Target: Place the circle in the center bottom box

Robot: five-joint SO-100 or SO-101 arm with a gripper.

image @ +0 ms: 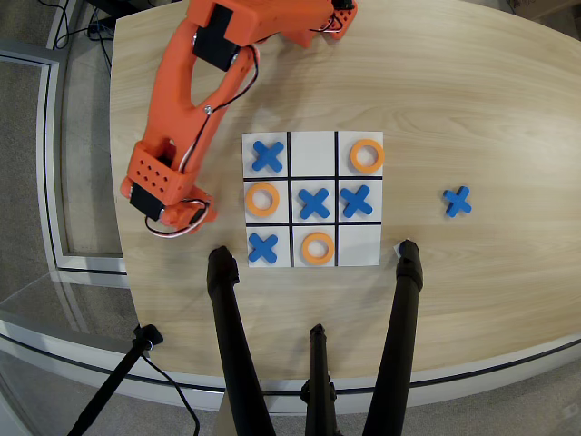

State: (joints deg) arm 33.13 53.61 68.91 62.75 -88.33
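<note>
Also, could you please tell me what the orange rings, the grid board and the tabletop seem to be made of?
Orange rings, such as the bottom-row one: probably matte plastic, uniform colour. Grid board: thin white sheet, paper or card, with printed black lines. Tabletop: pale wood-grain surface, likely laminate; visible streaked grain.
</note>
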